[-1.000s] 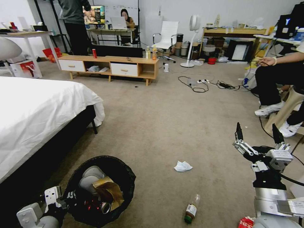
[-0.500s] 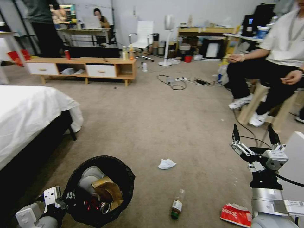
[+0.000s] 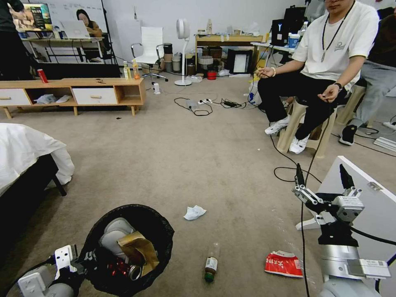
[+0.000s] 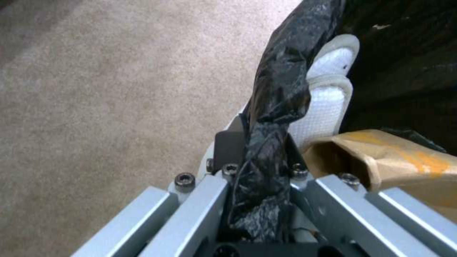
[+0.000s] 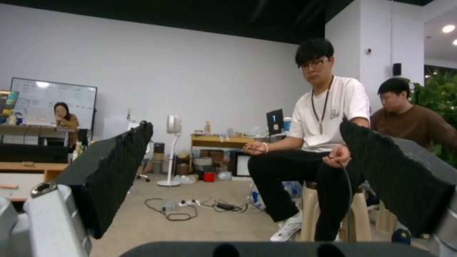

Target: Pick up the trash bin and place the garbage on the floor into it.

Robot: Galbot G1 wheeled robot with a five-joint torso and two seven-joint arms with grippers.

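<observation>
Since the earlier frames the head camera has swung to the right: the white bed has slid toward the left edge, the seated person has come fully into the upper right, and the flattened red-and-white packet [image 3: 284,264] now lies whole at lower right. Relative to the robot, both arms look unchanged. At lower left, the left gripper [image 3: 84,260] is clamped on the rim of the small round bin lined with crinkly black plastic [image 3: 163,231]; the left wrist view shows the bunched black liner [image 4: 271,117] pinched between its metal fingers. Inside the bin sit a crumpled brown paper bag [image 3: 138,247] and a crushed red can [image 3: 123,269]. On the beige short-pile carpet [image 3: 206,165], a crumpled white tissue [image 3: 194,212] lies at lower centre, and the small clear bottle with a green cap [image 3: 211,264] lies below it, apart from the packet. At right, the right gripper [image 3: 321,178] is held up above the carpet, its black fingers [image 5: 109,171] spread wide and empty.
</observation>
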